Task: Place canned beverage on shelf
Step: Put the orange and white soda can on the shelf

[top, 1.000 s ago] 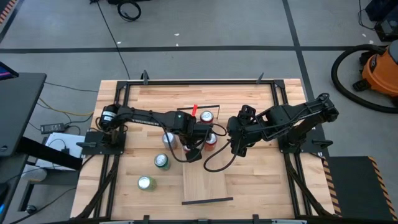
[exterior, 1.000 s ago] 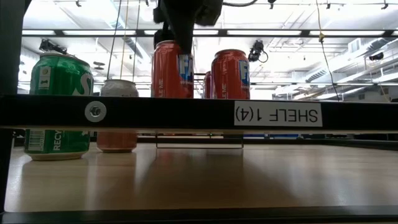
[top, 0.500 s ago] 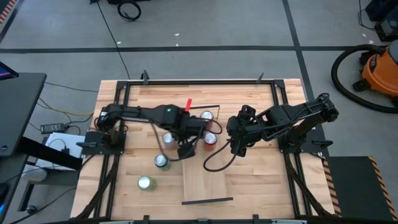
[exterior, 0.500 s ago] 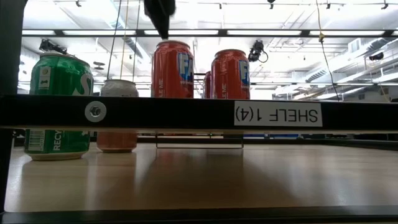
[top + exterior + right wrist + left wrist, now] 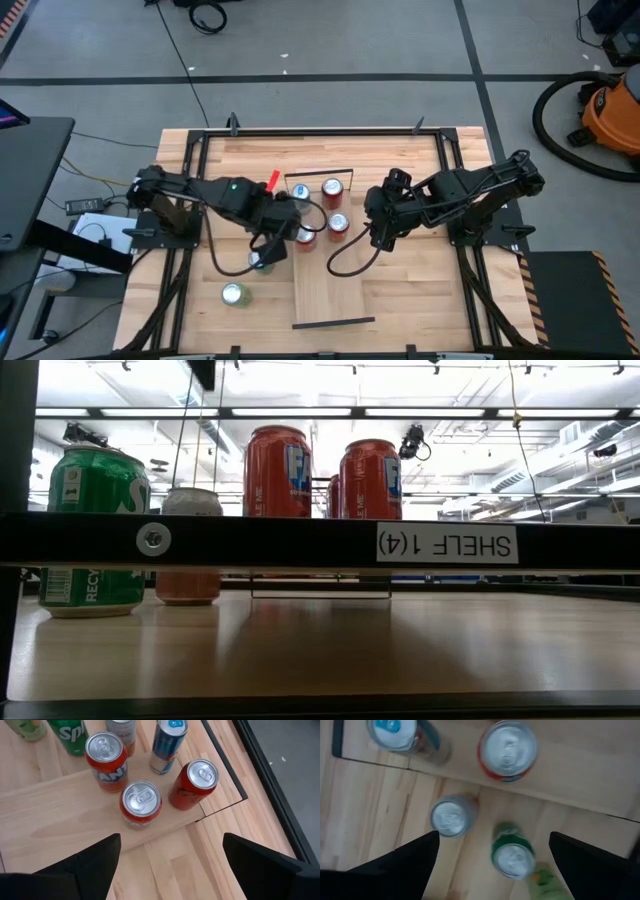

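The left gripper point(image 5: 265, 250) hangs over the desk point(image 5: 400, 300) just off the shelf point(image 5: 345, 290), jaws wide and holding nothing; under it in the left wrist view stand a silver can point(image 5: 451, 816) and a green can point(image 5: 511, 854), both on the desk beside the shelf's long edge, not yet shelved. A pale green can point(image 5: 234, 294) stands further toward the near edge, well apart.

On the shelf, four cans are bunched at the railed far end: an orange can point(image 5: 106, 755), a blue can point(image 5: 167, 744), a red can point(image 5: 196, 782) and a silver-topped can point(image 5: 141, 802); packing them there leaves the rest of the board bare for more.

The right gripper point(image 5: 378, 236) waits beside the shelf's other long edge, jaws open and empty, clear of the left arm's reach.

The silver can looks the nearest candidate; it stands close to the green one, so the jaws have little room between them, while the shelf edge is only a low step to lift over.
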Available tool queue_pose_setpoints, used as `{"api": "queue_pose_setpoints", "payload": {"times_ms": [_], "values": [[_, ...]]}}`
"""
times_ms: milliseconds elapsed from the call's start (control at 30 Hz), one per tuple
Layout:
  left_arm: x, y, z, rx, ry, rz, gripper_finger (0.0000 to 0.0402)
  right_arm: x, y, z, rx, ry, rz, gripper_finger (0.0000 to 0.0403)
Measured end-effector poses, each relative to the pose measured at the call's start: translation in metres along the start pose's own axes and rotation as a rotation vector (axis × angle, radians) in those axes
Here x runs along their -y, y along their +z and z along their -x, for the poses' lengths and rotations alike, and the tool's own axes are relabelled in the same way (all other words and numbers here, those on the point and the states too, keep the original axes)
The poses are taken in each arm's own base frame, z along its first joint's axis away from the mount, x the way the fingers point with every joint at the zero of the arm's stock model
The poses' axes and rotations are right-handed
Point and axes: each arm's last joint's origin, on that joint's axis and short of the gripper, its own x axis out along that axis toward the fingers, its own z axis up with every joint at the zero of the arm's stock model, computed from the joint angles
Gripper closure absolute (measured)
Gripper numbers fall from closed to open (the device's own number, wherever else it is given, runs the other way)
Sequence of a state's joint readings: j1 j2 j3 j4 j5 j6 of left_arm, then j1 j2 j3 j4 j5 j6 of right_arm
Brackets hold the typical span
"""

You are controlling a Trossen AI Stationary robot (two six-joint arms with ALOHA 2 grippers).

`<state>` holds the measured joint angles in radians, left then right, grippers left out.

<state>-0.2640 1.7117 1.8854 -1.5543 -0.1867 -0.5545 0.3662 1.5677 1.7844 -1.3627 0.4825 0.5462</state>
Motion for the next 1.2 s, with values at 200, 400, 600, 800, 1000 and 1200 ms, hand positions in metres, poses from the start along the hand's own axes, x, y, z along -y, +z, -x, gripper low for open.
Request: {"api": "queue_pose_setpoints", "payload": {"times_ms": [200,400,600,800,1000,1200], "values": [[-0.007,-0.011,-0.022,-0.017,0.018,-0.058,0.0013,0.0,0.0,0.0,0.001,0.001,0.022,0.0041],[-0.023,-0.023,-0.038,-0.001,0.008,-0.12,0.0013,0.0,0.0,0.0,0.001,0.001,0.002,0.0041],[-0.042,-0.026,-0.057,0.0,-0.041,-0.191,0.0013,0.0,0.001,0.0,0.012,-0.01,-0.005,0.0041],[-0.06,-0.022,-0.078,-0.025,-0.073,-0.264,0.0013,0.0,0.001,0.0,0.018,-0.016,-0.03,0.0041],[-0.072,-0.02,-0.099,-0.01,-0.132,-0.275,0.0013,0.001,0.001,0.0,0.037,-0.048,-0.049,0.0041],[-0.076,-0.025,-0.12,-0.025,-0.156,-0.266,0.0013,0.002,0.001,0.0,0.039,-0.063,-0.054,0.0041]]}}
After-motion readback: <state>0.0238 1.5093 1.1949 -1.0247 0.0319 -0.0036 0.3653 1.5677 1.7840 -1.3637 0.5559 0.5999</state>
